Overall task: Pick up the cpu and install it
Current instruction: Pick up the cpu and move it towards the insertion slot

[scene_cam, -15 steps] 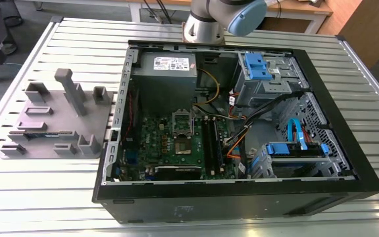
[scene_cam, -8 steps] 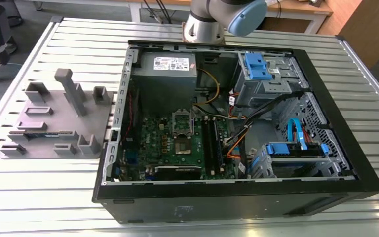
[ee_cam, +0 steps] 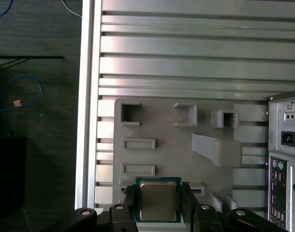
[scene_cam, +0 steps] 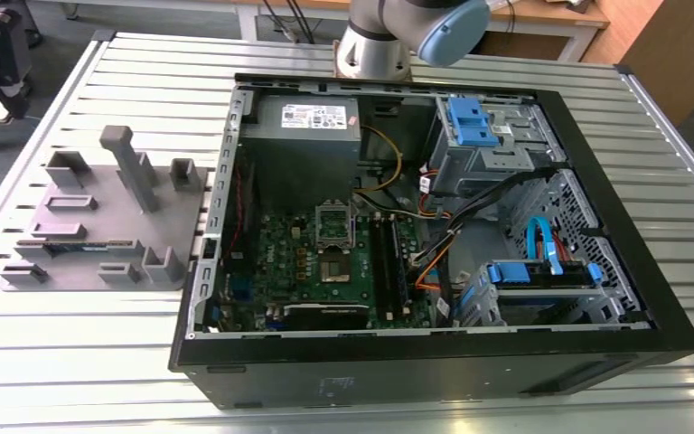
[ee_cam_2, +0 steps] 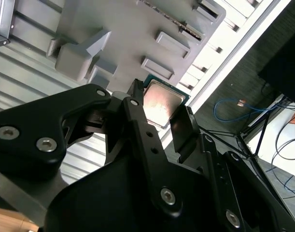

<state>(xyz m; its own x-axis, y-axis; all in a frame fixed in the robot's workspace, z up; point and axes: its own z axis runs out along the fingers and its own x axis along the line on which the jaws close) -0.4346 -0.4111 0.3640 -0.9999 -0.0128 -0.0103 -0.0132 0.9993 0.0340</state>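
The gripper (ee_cam: 158, 195) is shut on the cpu (ee_cam: 158, 203), holding it flat over the grey tray (ee_cam: 161, 121). The case (ee_cam: 284, 164) lies just beside that tray.

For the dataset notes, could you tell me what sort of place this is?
Most likely a robotics lab bench set up for computer assembly. An open computer case lies on a slatted aluminium table beside a grey parts fixture, and the gripper holds the cpu.
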